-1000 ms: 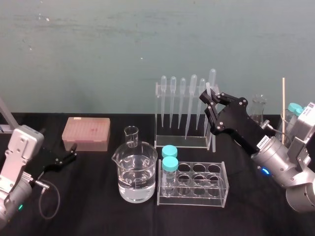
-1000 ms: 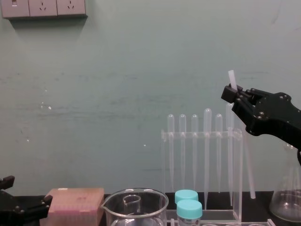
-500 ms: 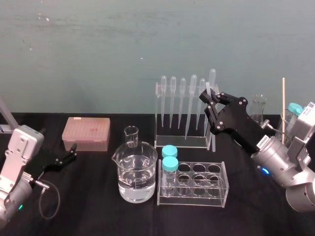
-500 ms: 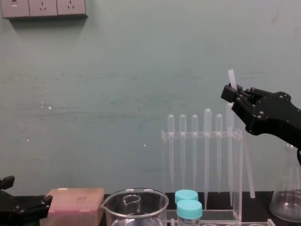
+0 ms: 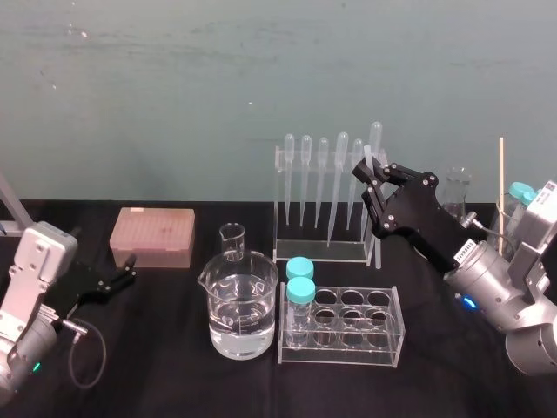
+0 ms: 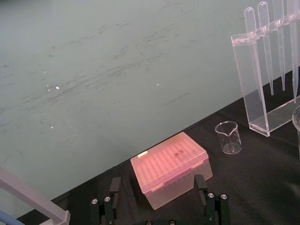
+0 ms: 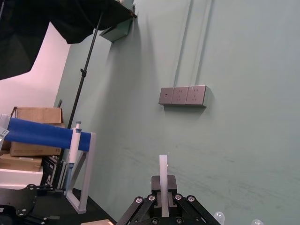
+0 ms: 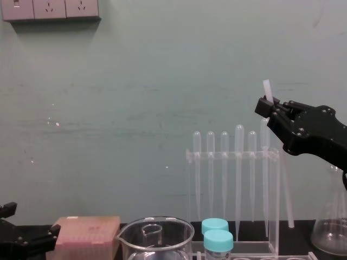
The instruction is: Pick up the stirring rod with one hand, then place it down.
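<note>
Scuffed pale-green wall (image 8: pixel 135 108), row of wall sockets (image 8: pixel 50 9) high up — black tabletop (image 5: pixel 165 335), cardboard boxes (image 7: pixel 35 115) stacked aside

I see even, diffuse light in the head view: the green wall (image 5: pixel 174 78) is uniformly lit, without hard shadows. The black table (image 5: pixel 174 374) swallows shadows. Small glints sit on the water beaker (image 5: pixel 242 313) and the clear tube rack (image 5: pixel 387 335). In the chest view, the right gripper (image 8: pixel 268 106) reads dark, and the stirring rod (image 8: pixel 267 88) pinched in it reads bright. The right wrist view holds one washed-out pale patch (image 7: pixel 42 61).
</note>
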Robot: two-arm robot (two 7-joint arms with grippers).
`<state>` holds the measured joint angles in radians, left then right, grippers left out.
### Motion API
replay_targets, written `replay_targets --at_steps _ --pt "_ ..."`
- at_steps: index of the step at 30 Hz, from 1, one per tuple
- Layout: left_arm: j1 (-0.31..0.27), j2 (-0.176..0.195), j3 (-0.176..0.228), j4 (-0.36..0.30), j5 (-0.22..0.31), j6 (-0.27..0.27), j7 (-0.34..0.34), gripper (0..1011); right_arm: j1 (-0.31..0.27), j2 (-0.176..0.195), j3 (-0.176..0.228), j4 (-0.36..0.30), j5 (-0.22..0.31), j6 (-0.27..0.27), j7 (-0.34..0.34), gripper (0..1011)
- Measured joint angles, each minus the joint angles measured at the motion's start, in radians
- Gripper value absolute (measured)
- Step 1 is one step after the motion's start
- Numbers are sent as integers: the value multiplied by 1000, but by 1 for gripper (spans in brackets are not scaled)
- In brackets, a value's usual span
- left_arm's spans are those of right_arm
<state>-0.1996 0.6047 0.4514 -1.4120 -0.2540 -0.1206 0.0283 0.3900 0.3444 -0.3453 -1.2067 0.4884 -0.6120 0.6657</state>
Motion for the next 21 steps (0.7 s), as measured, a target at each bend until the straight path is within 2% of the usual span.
replay_targets --at_steps 21 --pt "0 0 0 0 0 0 0 1000 0 0 0 0 0 0 0 70"
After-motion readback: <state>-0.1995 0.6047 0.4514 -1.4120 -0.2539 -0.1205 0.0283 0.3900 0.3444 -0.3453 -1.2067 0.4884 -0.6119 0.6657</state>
